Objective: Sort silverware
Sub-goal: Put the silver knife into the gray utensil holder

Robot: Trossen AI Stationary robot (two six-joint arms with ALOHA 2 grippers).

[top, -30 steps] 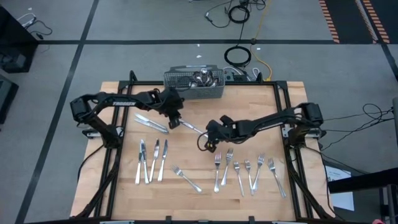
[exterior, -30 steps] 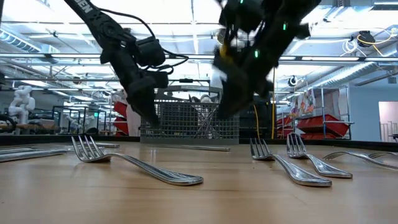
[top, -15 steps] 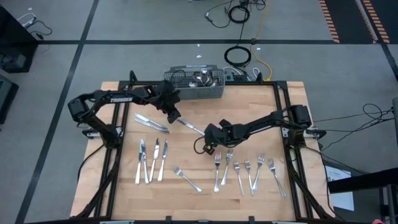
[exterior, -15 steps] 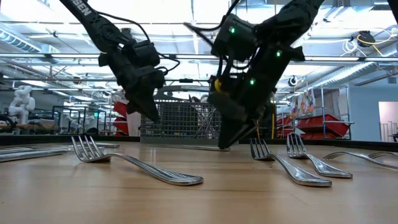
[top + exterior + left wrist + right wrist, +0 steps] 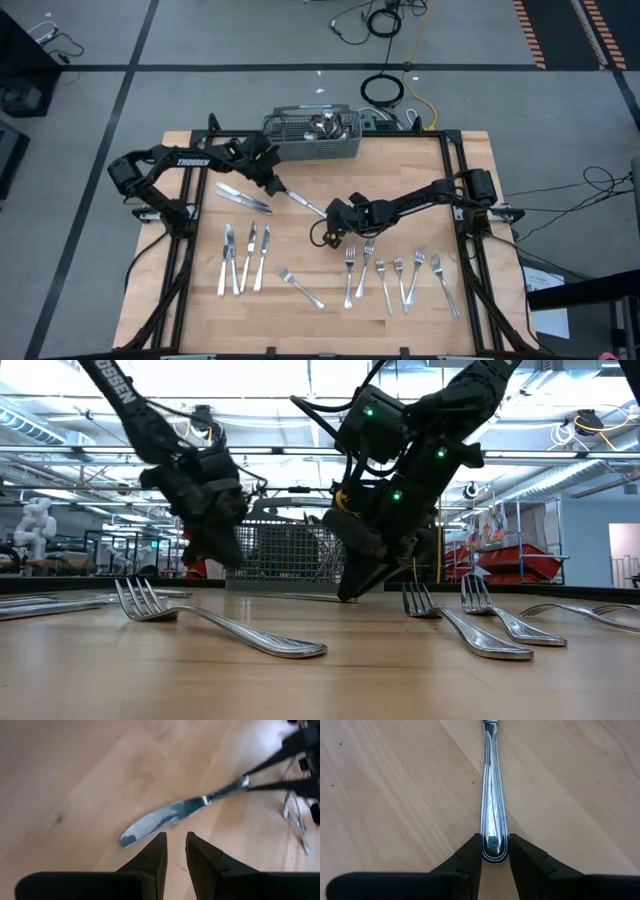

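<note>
Right fingers (image 5: pixel 495 851): I am clamping the handle end of a table knife (image 5: pixel 493 795), mid-tabletop (image 5: pixel 400 160).
Left fingers (image 5: pixel 175 851): I am hovering just beside that knife's blade, narrowly parted, gripping nothing.
Knives (image 5: pixel 243 258): lying near left.
Forks (image 5: pixel 400 275): lying near right.
Basket (image 5: pixel 312 135): standing at far edge.

Robotics laboratory or industrial hall: grey floor (image 5: pixel 90 30) with taped lines, loose cables (image 5: pixel 382 90), exposed ceiling trusses (image 5: pixel 560 440), red bins (image 5: pixel 525 563), white humanoid robot (image 5: pixel 34 525) in background.
</note>
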